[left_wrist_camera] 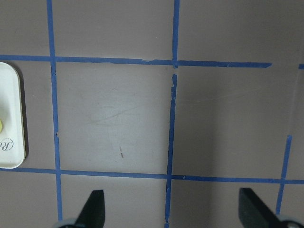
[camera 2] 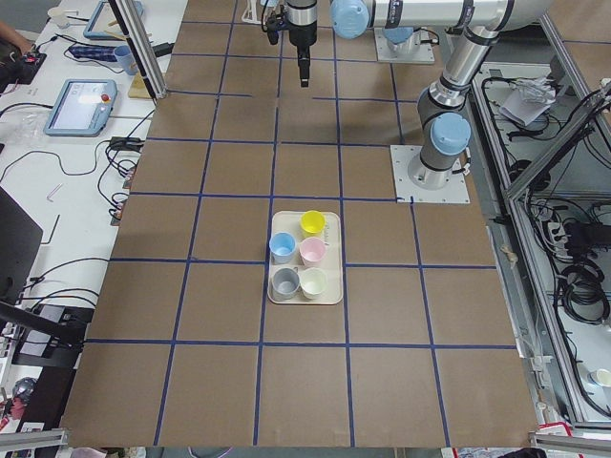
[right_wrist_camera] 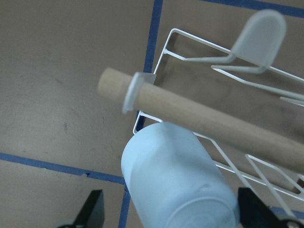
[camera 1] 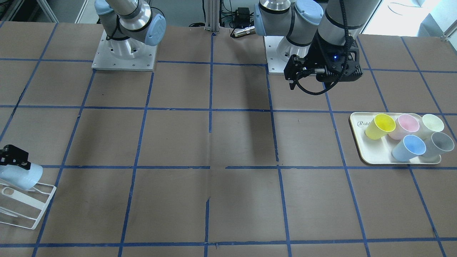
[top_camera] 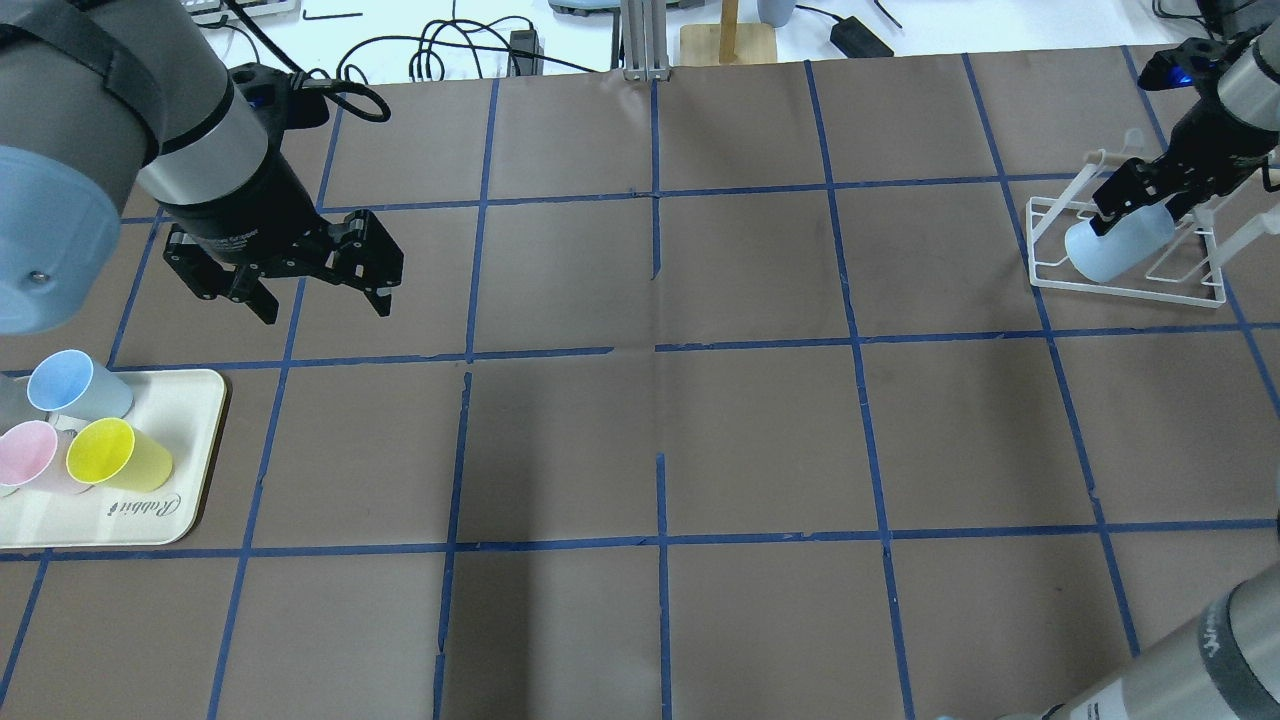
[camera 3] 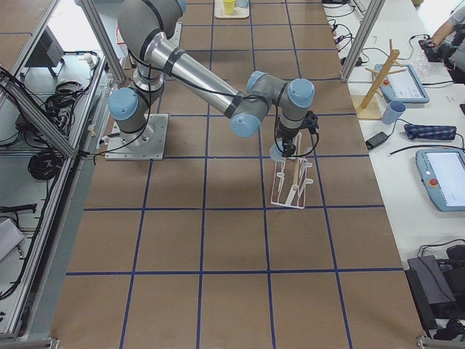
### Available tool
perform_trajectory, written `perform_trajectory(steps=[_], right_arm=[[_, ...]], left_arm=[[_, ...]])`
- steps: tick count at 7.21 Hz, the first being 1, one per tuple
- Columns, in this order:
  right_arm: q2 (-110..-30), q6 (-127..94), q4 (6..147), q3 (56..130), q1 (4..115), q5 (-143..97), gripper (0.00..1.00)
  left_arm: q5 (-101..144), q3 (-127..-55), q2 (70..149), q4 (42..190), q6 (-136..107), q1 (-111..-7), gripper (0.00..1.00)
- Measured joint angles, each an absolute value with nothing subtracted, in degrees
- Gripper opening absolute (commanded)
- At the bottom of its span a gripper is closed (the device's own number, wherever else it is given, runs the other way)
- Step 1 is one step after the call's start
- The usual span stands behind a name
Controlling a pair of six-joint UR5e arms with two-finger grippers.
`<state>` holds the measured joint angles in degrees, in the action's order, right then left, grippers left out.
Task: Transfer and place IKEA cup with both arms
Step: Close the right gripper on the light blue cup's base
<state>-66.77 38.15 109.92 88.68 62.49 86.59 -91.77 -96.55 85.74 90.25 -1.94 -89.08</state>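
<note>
The IKEA cup (top_camera: 1115, 245), very pale icy blue, lies tilted on the white wire rack (top_camera: 1130, 285) at the far right of the table. It also shows in the front view (camera 1: 21, 176) and in the right wrist view (right_wrist_camera: 175, 180), base towards the camera. My right gripper (top_camera: 1135, 195) is around the cup, and its fingertips (right_wrist_camera: 92, 209) stand wide apart with a gap beside the cup. My left gripper (top_camera: 325, 290) is open and empty, hovering over bare table behind the tray; it also shows in the front view (camera 1: 294, 76).
A cream tray (camera 1: 360, 142) at my left holds a yellow cup (camera 1: 380, 125), a pink cup (camera 1: 407, 125), a cream cup (camera 1: 432, 124), a sky-blue cup (camera 1: 408, 147) and a grey cup (camera 1: 439, 144). A wooden dowel (right_wrist_camera: 213, 118) crosses the rack above the pale cup.
</note>
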Motion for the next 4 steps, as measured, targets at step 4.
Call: perform_trajectory(steps=[4], right_arm=[[-66.9,38.2,109.6,88.6,62.5,86.5,0.55]], left_arm=[[-92.4,-96.6,85.4,90.4,-1.9,-89.0,1.0]])
